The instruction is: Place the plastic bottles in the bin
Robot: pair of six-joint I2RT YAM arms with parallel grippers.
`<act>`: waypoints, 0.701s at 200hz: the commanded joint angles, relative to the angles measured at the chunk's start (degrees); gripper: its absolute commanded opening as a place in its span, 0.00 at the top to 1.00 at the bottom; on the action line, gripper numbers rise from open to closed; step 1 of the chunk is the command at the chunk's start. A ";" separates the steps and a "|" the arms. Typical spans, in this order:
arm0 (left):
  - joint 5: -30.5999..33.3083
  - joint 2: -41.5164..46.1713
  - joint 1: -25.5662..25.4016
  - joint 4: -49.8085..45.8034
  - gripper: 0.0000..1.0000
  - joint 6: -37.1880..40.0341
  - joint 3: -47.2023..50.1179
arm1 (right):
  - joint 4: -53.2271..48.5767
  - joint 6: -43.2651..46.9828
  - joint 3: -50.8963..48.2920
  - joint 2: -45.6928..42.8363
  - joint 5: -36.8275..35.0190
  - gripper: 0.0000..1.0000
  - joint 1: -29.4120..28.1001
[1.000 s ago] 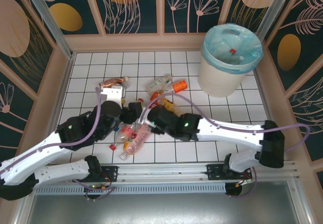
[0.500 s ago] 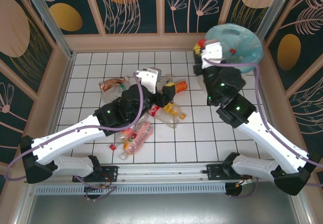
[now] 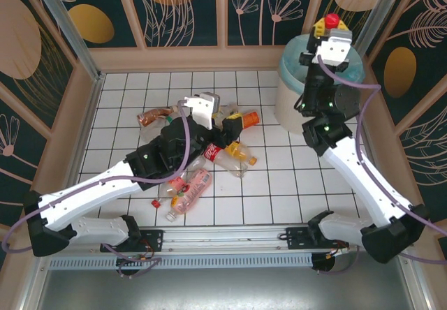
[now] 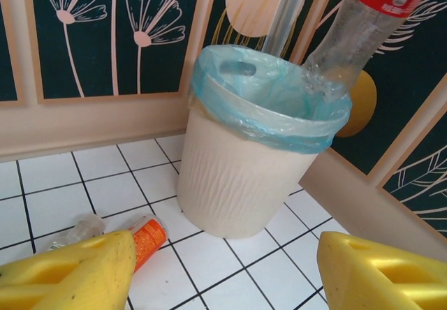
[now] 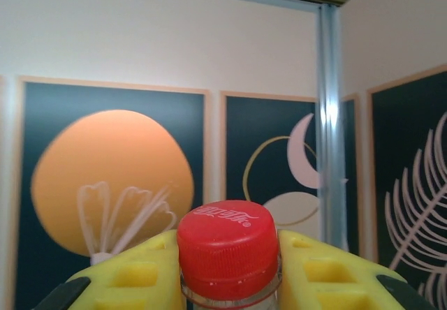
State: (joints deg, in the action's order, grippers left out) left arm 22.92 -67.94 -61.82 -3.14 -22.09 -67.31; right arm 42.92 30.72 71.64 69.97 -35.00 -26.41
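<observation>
The right gripper (image 5: 227, 254) was clamped on the neck of a red-capped bottle (image 5: 227, 244), its yellow pads pressed against either side just under the cap. In the overhead view that gripper (image 3: 334, 29) stood high above the far right corner of the floor, directly over the bin (image 3: 290, 97). The left wrist view showed the held bottle (image 4: 363, 24) hanging cap-up. Its long axis ran steeply down and a little to the left, and its clear lower end reached the right part of the blue-green bag (image 4: 265, 107) folded over the rim. Whether the base was already below the rim or just level with it could not be told. The relation that counted was plain: the bottle's lower end was over the right side of the bin's rim, not squarely over the mouth, so letting go there might not be all the move needed. The tilt could still tip it against the rim. The left gripper (image 4: 223, 254) was spread wide with nothing between its fingers, raised over the white tiled floor (image 4: 49, 184) and facing the bin (image 4: 237, 177) from well apart. An orange-labelled bottle (image 4: 147, 233) lay just ahead of it, between it and the bin. Seen from above, this gripper (image 3: 218, 116) hovered at the far edge of the loose bottles (image 3: 192, 184) strewn over the middle of the floor. It was clearly the nearer arm for those.
</observation>
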 commanded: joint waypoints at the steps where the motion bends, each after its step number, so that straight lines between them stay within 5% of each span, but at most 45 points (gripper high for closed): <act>1: -0.20 1.97 0.04 1.55 0.30 -0.96 1.84 | 6.58 -4.60 0.86 2.60 1.89 0.81 3.47; 67: 0.46 4.24 0.08 1.03 0.30 -3.67 6.20 | 6.93 -9.17 -3.59 9.20 3.97 0.78 5.41; 140: -0.06 4.11 0.06 0.22 0.29 -4.32 7.10 | -15.45 -24.04 0.23 14.92 3.94 0.69 9.22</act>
State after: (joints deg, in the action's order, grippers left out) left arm 22.96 -64.49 -61.82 -3.22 -25.19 -60.95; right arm 35.31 14.59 69.80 84.25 -30.79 -18.87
